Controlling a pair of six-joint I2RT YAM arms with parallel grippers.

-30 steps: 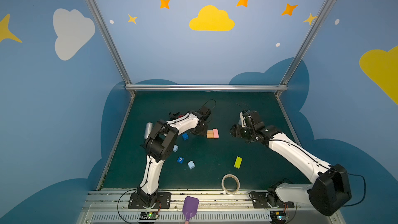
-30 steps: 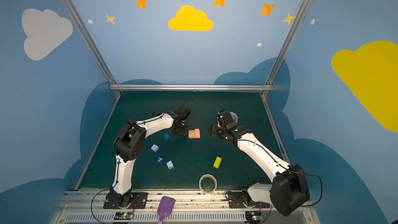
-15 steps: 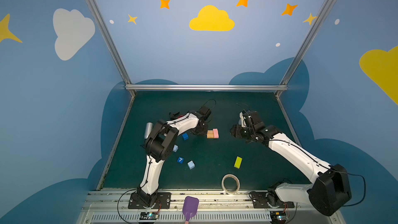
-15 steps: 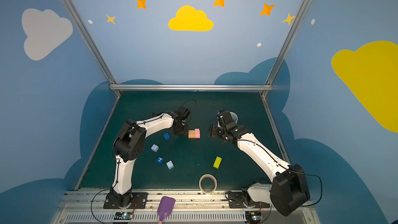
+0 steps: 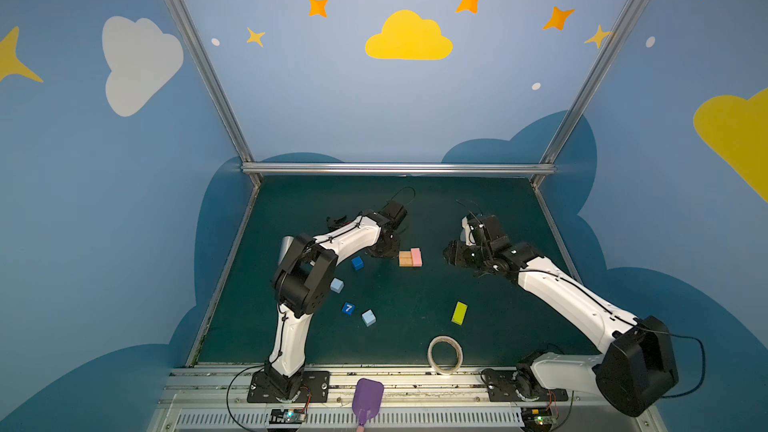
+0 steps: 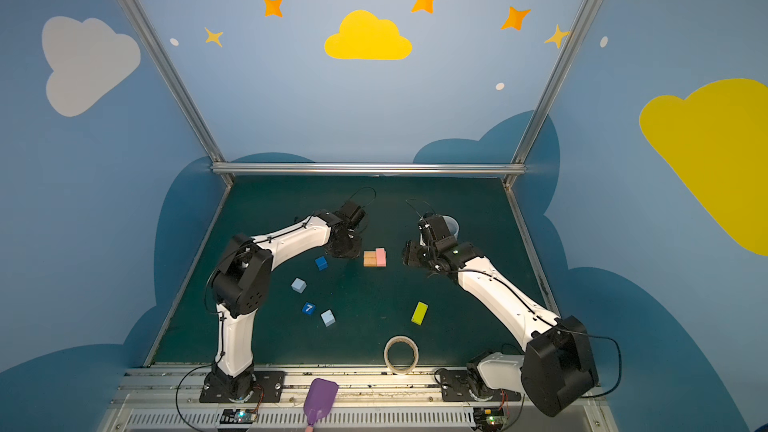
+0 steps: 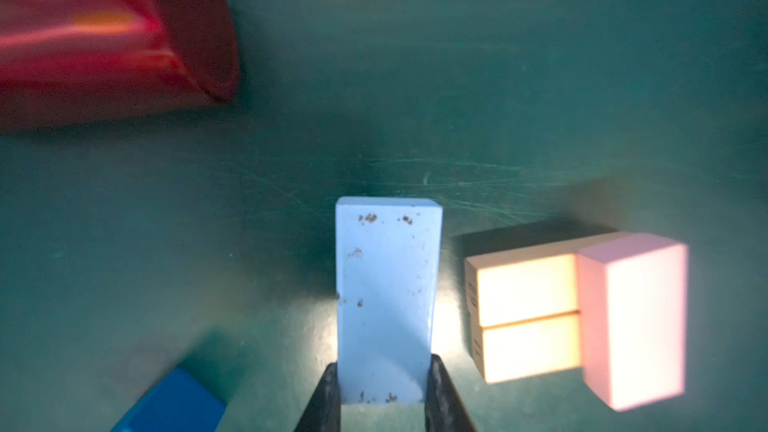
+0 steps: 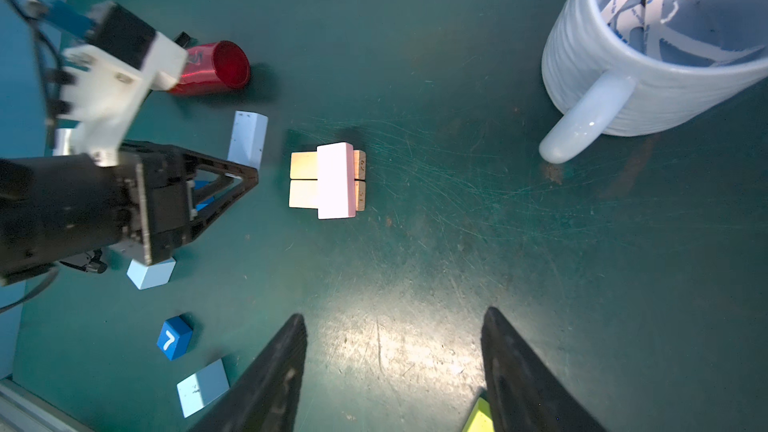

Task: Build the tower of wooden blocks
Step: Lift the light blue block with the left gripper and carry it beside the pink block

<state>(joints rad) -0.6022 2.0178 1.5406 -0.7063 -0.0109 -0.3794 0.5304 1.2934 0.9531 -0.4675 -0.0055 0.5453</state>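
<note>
Both top views look from high above the front edge of the tabletop point(image 5: 415, 218), pitched down toward the back wall point(image 5: 395, 118). They stand far enough off to hold the left arm point(image 5: 286, 338) and right arm point(image 5: 573, 297) whole, and they share nearly the entire scene, offset only slightly sideways. The left wrist camera sits very close over the tabletop, looking along the left tool point(image 7: 384, 367) at the light-blue block point(image 7: 386, 284) in its grip, with the pink block point(image 7: 631, 318) and red bottle point(image 7: 104, 35) nearby. The right wrist camera rides higher, looking down past the right tool point(image 8: 395, 313). It catches that same pink block, the bottle and the left tool, plus a white mug point(image 8: 665, 56).
</note>
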